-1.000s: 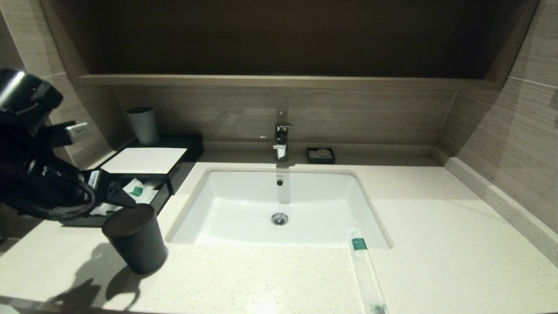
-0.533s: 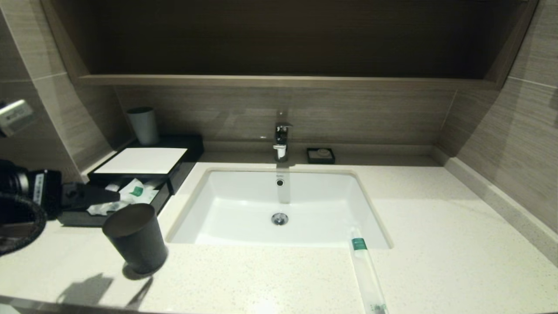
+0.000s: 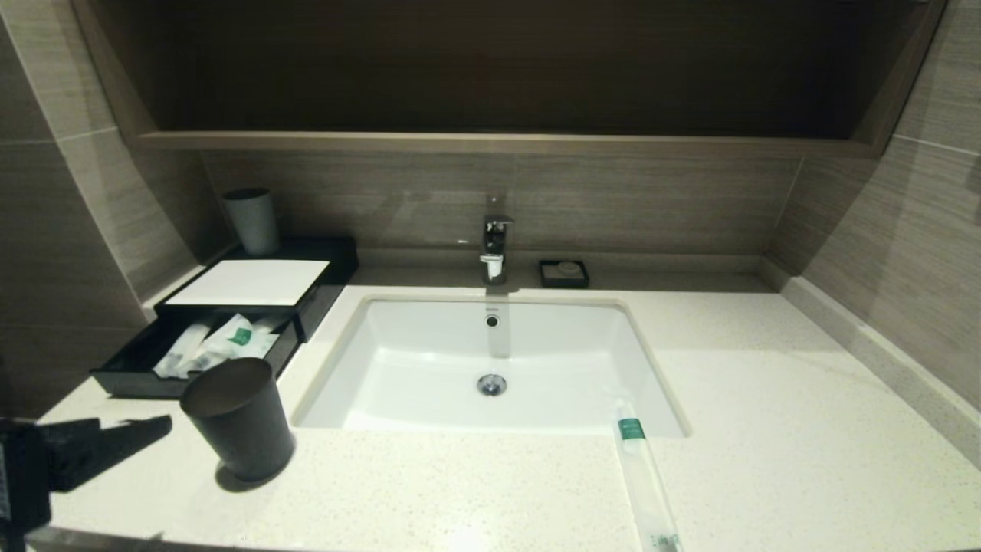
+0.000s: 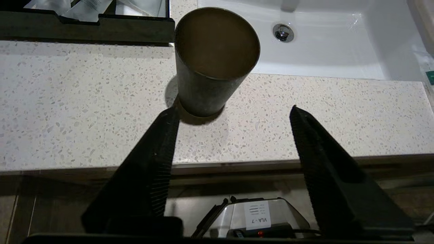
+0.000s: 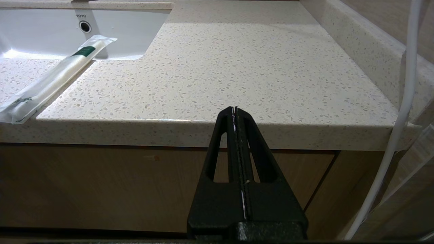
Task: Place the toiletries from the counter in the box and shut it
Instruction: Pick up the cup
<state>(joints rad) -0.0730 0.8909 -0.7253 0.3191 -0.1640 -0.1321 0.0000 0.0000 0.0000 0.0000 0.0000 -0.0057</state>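
The black box [image 3: 314, 287] with a white top panel stands at the back left of the counter [image 3: 766, 429]. Its front drawer [image 3: 130, 379] is pulled out, and several white toiletries sachets [image 3: 218, 346] lie in it. One long sachet [image 3: 645, 483] [image 5: 54, 81] lies on the counter, with its green-labelled end over the sink's front right rim. My left gripper [image 3: 153, 429] [image 4: 234, 109] hovers open and empty at the counter's front left edge, just short of the dark cup [image 3: 237, 418] [image 4: 213, 57]. My right gripper [image 5: 234, 109] is shut and empty, low before the counter's front edge on the right.
The white sink basin [image 3: 490, 360] sits mid-counter, with a chrome faucet [image 3: 494, 245] behind it and a small black soap dish [image 3: 563, 273] beside that. A pale cup [image 3: 251, 221] stands on the back of the box. Walls close in on both sides.
My left arm has pulled back from the open drawer to the counter's front left edge, and its jaws have narrowed a little. The sachets stay in the drawer.
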